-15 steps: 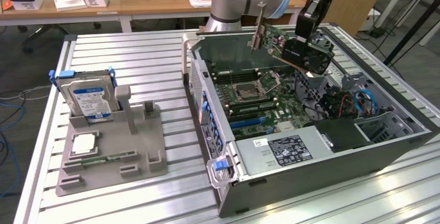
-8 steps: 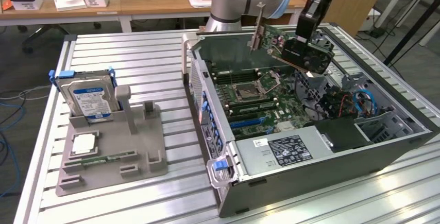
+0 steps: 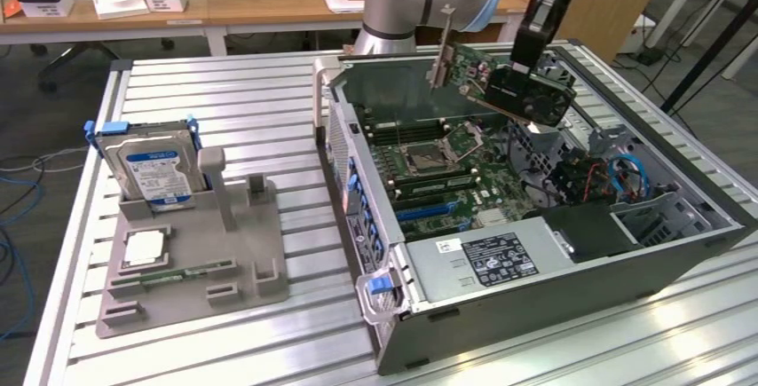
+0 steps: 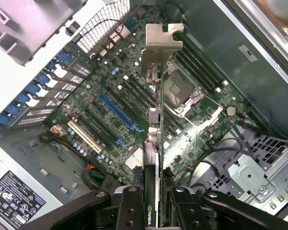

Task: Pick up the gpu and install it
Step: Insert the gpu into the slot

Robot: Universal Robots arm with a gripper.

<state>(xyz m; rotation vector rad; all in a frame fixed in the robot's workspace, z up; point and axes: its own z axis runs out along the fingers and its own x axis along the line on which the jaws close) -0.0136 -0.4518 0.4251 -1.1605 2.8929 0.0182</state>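
Open grey metal case (image 3: 498,315) contains a green motherboard (image 3: 427,173). The pincer (image 4: 152,199) clamps the gpu (image 3: 503,80), a flat card with a silver bracket, above the motherboard. On the slatted surface (image 3: 237,93), a grey tray (image 3: 190,266) holds an upright hard drive (image 3: 148,169).

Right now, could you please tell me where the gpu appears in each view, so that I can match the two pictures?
Exterior view: the gpu is held up above the open computer case, near its far wall.
Wrist view: the gpu is seen edge-on in the middle, clamped in the end effector, with its silver bracket near the top of the picture.
Shared landmark: the square CPU socket; in the wrist view the socket lies beside the bracket end.
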